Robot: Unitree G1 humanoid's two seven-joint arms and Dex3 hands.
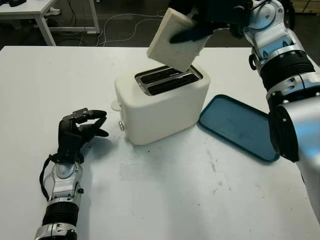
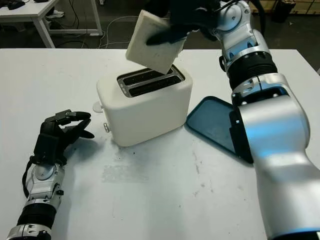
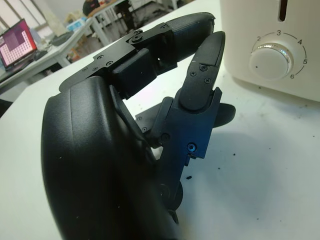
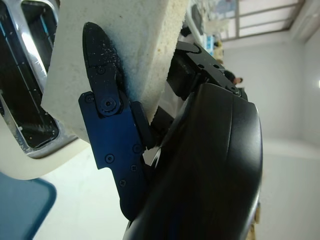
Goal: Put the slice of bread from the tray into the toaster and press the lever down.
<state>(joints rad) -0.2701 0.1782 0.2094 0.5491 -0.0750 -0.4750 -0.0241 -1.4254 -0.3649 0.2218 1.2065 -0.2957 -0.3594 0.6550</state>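
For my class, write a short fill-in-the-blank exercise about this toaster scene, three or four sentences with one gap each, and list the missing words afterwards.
1. The right hand holds the pale square slice of bread above the ____.
2. The white two-slot toaster has both slots ____.
3. The flat tray beside the toaster is coloured ____.
4. The left hand is above the white ____, holding nothing.

Missing words: toaster; empty; blue; table

Lab or workshop, white worktables [image 1: 30, 12], floor cables [image 1: 115, 25], laptop [image 3: 17, 45]
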